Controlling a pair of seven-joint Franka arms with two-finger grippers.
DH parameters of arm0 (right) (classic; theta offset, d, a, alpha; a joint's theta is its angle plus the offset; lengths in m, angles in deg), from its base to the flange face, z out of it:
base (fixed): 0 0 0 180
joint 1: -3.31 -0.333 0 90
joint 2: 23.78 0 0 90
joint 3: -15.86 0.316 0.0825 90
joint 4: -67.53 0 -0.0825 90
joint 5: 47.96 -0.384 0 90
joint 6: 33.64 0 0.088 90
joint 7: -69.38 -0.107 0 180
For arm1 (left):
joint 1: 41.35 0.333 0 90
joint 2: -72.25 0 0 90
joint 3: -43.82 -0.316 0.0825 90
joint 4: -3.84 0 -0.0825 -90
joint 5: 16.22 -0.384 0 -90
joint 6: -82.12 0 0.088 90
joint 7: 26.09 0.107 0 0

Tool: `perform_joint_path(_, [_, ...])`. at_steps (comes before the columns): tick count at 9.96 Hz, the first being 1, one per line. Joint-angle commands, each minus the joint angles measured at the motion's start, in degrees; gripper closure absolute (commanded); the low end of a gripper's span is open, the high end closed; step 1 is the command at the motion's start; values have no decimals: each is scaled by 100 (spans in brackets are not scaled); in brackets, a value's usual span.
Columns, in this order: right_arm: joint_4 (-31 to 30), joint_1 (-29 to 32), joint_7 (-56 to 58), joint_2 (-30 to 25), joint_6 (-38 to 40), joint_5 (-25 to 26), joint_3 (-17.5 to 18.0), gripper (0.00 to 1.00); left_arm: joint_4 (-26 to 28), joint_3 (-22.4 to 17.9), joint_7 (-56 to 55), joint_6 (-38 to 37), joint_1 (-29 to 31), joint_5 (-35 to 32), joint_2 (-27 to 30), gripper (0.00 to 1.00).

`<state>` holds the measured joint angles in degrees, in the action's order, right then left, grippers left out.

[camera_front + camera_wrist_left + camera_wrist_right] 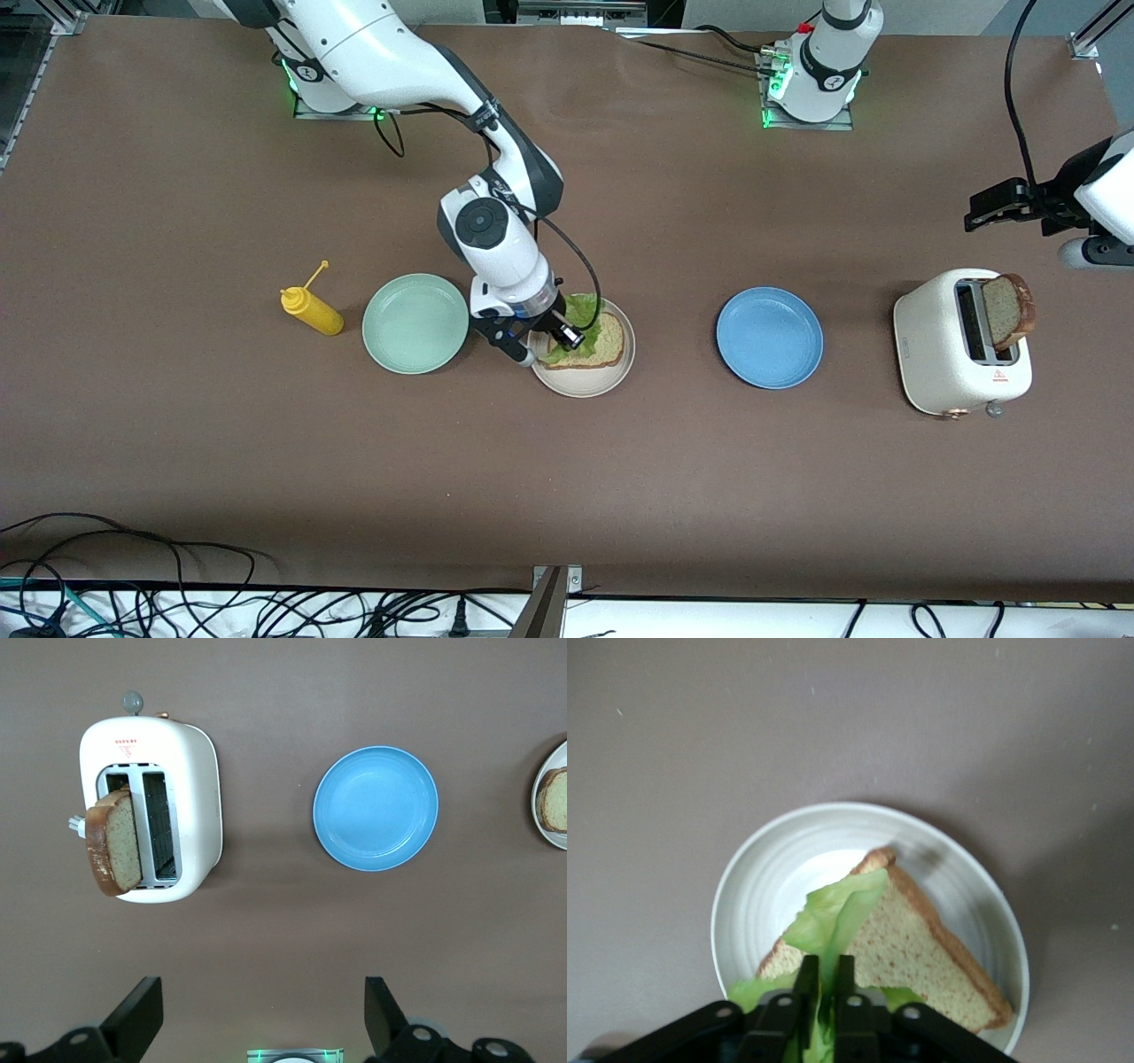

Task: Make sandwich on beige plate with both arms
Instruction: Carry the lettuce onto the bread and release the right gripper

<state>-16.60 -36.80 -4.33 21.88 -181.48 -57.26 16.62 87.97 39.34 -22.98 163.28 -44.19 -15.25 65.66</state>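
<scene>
Right hand (824, 997) is clamped on the lettuce (837, 917) over bread (917, 952) on the beige plate (592, 381); left hand (257, 1019), fingers apart, waits above the toaster (190, 797).

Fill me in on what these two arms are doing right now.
The right gripper is shut on a lettuce leaf, holding it over a bread slice that lies on the beige plate. The left gripper waits open in the air over the table by the white toaster, where a second bread slice sticks out of a slot. The sandwich has no top slice yet. The mint-green plate and the blue plate hold nothing.
</scene>
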Motion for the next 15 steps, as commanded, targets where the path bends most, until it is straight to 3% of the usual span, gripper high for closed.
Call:
perform_joint_path(1, [222,-14,14,102,10,-55,-5,2,-28,34,128,41,56,18,18,0])
perform_joint_path(4, [222,12,50,-30,45,271,-49,0,-28,34,128,67,56,18,18,0])
perform_joint_path(7, [222,21,452,-494,1095,752,-409,0,-28,34,128,67,47,18,18,0])
perform_joint_path(9, [204,21,1205,-802,1878,947,-760,0,-28,34,128,67,47,18,18,0])
perform_joint_path(13, [91,12,3693,-1295,3591,956,-1787,0,-28,34,128,67,47,18,9,0])
perform_joint_path(15, [-155,12,4721,-1637,3998,956,-2209,0,-28,34,128,67,47,18,9,0])
